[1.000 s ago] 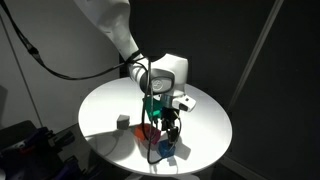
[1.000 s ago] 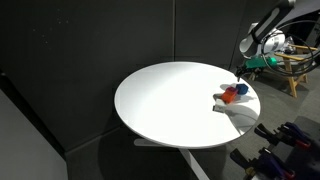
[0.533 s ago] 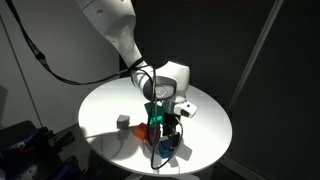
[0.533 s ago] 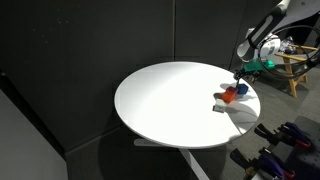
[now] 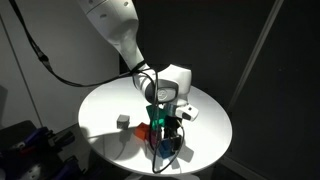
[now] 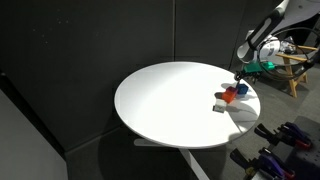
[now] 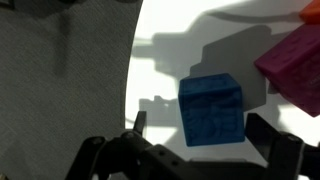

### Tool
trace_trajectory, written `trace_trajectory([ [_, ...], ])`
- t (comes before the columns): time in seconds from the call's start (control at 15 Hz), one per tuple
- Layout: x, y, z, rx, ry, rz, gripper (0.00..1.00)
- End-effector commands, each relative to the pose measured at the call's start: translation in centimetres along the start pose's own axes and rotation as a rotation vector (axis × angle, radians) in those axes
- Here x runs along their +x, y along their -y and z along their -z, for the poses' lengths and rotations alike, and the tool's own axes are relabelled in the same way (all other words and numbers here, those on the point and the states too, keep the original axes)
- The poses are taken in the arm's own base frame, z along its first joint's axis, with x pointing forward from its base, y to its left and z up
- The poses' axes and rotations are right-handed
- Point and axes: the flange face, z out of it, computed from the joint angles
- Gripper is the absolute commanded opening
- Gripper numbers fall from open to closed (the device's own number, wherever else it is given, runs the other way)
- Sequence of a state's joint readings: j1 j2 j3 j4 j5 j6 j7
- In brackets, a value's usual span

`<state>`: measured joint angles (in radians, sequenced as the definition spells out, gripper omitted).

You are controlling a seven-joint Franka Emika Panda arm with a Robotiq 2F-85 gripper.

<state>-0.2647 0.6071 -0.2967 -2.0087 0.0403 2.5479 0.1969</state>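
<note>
My gripper (image 7: 197,122) is open, its two dark fingers standing on either side of a blue cube (image 7: 211,110) with a gap on each side. The cube rests on the round white table (image 7: 170,30) close to its edge. A magenta block (image 7: 296,64) lies just right of the cube, and an orange piece (image 7: 311,11) shows at the top right corner. In both exterior views the gripper (image 5: 166,132) (image 6: 243,72) hangs low over the blue cube (image 5: 166,150) (image 6: 241,89) and the magenta block (image 5: 146,134) (image 6: 229,97).
A small grey block (image 5: 122,120) (image 6: 218,106) sits apart from the cluster on the table (image 6: 170,100). The table's edge runs just beside the cube, with dark floor (image 7: 60,80) beyond it. A chair and equipment (image 6: 290,60) stand behind the arm.
The gripper has dropped slightly lower over the blue cube. The blocks have not moved.
</note>
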Motion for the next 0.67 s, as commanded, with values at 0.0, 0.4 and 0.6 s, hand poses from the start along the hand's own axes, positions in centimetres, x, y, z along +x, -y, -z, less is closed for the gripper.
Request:
trace_trajectory([
  [0.0,0.8,-0.09,-0.15,0.014,-0.004,-0.009,1.0],
  [0.4,0.86,0.03,-0.5,0.01,-0.004,-0.005,1.0],
  [0.6,0.89,0.12,-0.46,0.01,-0.005,-0.005,1.0],
])
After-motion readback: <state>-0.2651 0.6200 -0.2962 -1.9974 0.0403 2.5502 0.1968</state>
